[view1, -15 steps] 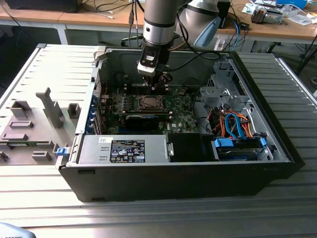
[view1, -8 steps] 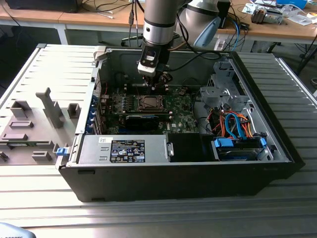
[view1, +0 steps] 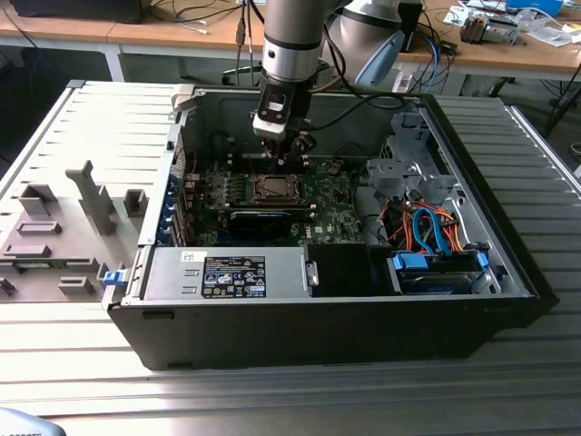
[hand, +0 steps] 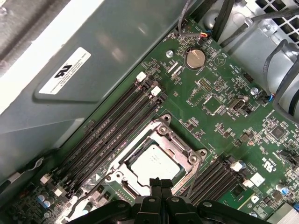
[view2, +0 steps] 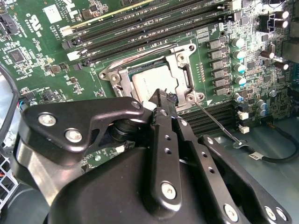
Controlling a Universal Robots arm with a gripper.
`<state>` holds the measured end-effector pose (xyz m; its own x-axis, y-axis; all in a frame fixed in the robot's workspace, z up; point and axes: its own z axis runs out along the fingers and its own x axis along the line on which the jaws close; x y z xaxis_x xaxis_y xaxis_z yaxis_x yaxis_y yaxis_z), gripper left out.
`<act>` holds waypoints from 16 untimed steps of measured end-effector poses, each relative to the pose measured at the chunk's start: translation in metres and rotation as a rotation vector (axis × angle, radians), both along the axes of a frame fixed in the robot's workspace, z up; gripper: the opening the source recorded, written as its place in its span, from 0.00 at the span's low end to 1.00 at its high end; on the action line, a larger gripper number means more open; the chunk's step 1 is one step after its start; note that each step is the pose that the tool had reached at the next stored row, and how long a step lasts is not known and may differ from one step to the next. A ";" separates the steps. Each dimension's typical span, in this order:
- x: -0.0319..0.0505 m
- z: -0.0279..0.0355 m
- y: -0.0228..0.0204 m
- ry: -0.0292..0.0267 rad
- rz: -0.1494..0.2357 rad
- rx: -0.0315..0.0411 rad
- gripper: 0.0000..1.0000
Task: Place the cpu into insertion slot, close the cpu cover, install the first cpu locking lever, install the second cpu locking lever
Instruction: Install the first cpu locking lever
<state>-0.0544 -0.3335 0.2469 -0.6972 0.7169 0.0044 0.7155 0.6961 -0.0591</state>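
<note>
Case wall sticker (hand: 64,71): white, with a bold black logo mark and rows of small black print, too fine to read.
Power supply label (view1: 233,275): black panel with white blocks and rows of small symbols, none legible.
Small white sticker (view1: 190,255): on the power supply (view1: 168,277), just beside the black label, with print too small to read.
Motherboard (hand: 210,107) sign: a white triangle outline (hand: 221,59) printed just beside the coin cell (hand: 195,58).
Board marks (view2: 37,21): white printed symbols in the second wrist view, their letters unclear.
Board sticker (view2: 55,13): white with dark print, unreadable.
cpu (hand: 154,164) top: no print can be made out.
</note>
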 end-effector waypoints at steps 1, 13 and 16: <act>0.0000 0.0000 0.0000 0.0000 0.002 0.0000 0.11; 0.0000 0.0000 0.0000 0.0000 0.034 0.0000 0.11; 0.0000 0.0000 0.0000 0.0000 0.035 -0.0001 0.11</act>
<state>-0.0544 -0.3335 0.2469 -0.7220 0.6919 0.0044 0.6905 0.7209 -0.0591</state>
